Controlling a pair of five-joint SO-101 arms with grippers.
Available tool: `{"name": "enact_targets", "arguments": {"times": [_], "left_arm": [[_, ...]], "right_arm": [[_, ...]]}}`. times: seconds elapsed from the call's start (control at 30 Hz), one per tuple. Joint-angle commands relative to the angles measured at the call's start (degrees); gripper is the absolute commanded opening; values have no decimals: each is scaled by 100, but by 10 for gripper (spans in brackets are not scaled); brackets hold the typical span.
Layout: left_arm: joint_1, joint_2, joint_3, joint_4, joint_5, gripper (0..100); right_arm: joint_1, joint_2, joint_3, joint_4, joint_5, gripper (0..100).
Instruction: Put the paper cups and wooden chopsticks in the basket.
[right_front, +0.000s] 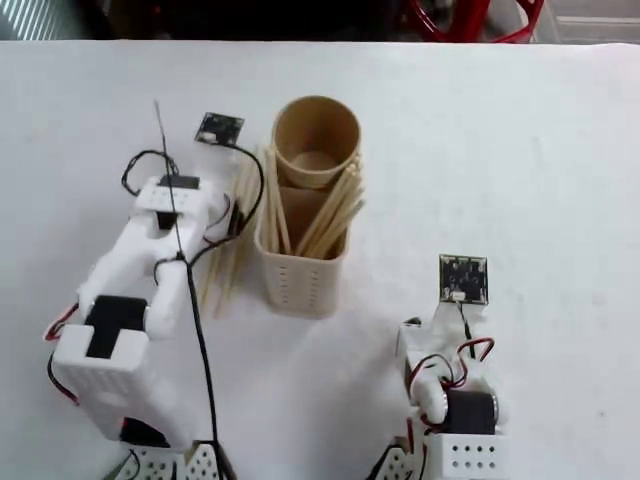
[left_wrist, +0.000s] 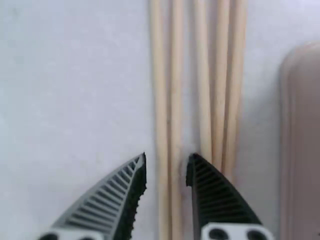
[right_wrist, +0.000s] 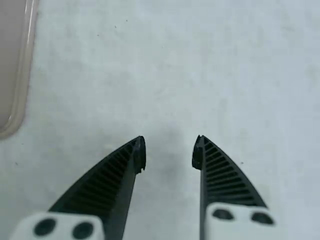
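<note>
The left arm covers part of the loose chopsticks on the desk. In the left wrist view they run off both edges, and the basket is a cut-off blur. The cup perhaps hides another beneath.

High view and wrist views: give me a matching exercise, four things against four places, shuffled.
Things:
1. paper cup
2. loose chopsticks
3. left gripper
4. right gripper

Places:
A. open over bare table
B. in the far end of the basket
C. open astride two chopsticks
D. lying on the table beside the basket

Pairs: 1-B, 2-D, 3-C, 4-A.
</note>
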Motion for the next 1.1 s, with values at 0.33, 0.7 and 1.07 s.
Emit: {"name": "enact_targets", "arguments": {"times": [0.33, 0.7, 1.07], "left_arm": [[-163, -40, -246, 53, 97, 83], [-180, -31, -281, 334, 105, 84], [-189, 1121, -1793, 1837, 141, 140]], "right_arm": [[-13, -48, 53, 40, 44, 159], [-13, -48, 53, 40, 44, 159], [-13, -48, 53, 40, 44, 159]]}}
